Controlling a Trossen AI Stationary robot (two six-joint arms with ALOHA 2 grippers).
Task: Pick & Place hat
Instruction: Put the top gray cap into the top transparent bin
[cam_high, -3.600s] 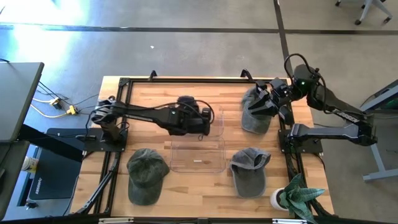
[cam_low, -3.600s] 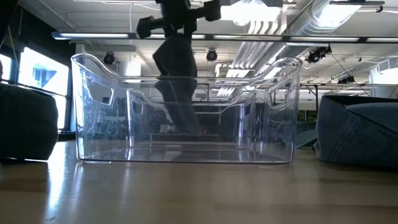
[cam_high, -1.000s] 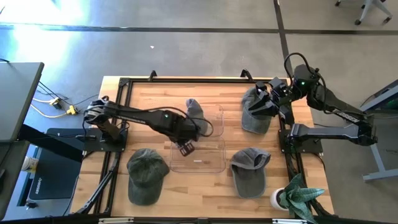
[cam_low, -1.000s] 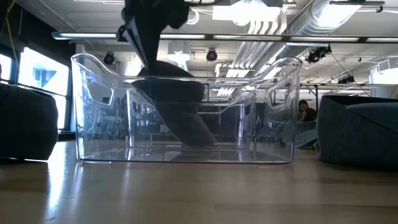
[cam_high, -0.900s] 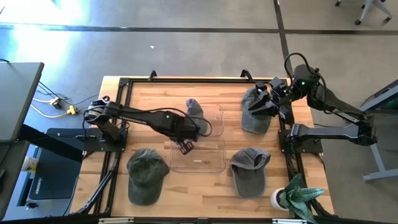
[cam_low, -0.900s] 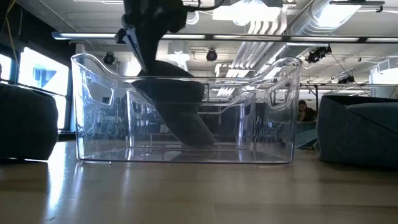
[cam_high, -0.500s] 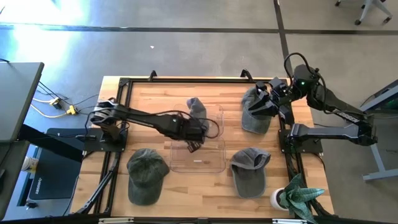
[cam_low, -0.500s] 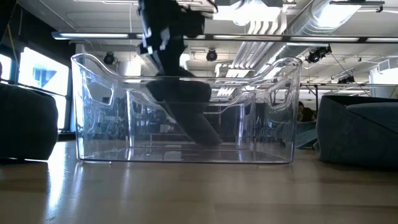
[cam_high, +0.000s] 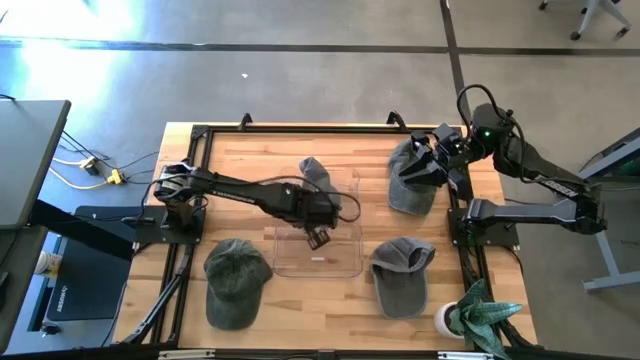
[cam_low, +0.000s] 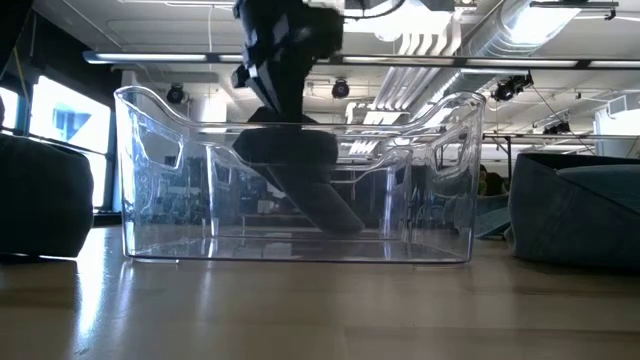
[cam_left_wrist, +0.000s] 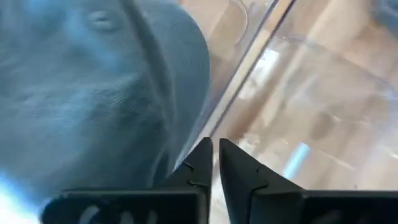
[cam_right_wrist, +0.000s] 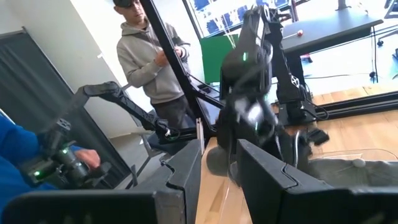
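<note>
A grey-blue hat (cam_high: 314, 173) lies in a clear plastic bin (cam_high: 340, 262). Its crown (cam_low: 285, 150) leans at the height of the bin's far rim, and its brim (cam_low: 335, 212) slants down toward the floor. My left gripper (cam_high: 320, 238) reaches over the bin from the left, shut, with its tips (cam_left_wrist: 214, 146) close beside the hat (cam_left_wrist: 93, 93) and the bin's wall (cam_left_wrist: 261, 37). My right gripper (cam_high: 428, 165) waits open at the far right, over another hat (cam_high: 410, 188). My left gripper stands with its shut fingers (cam_left_wrist: 200, 163) right beside the hat's edge (cam_left_wrist: 163, 149), pointing down into the bin. Nothing shows between the tips, and I cannot tell whether a finger touches the cloth.
Two more hats lie near the table's near edge, one on the left (cam_high: 237, 280) and one on the right (cam_high: 403, 275). A potted plant (cam_high: 480, 315) stands at the near right corner. People (cam_right_wrist: 149, 56) stand beyond the table's left side.
My left gripper has moved down at the bin and toward the table's near edge, staying shut. The hat in the bin hung from this gripper before and has been lowered to where it now lies.
</note>
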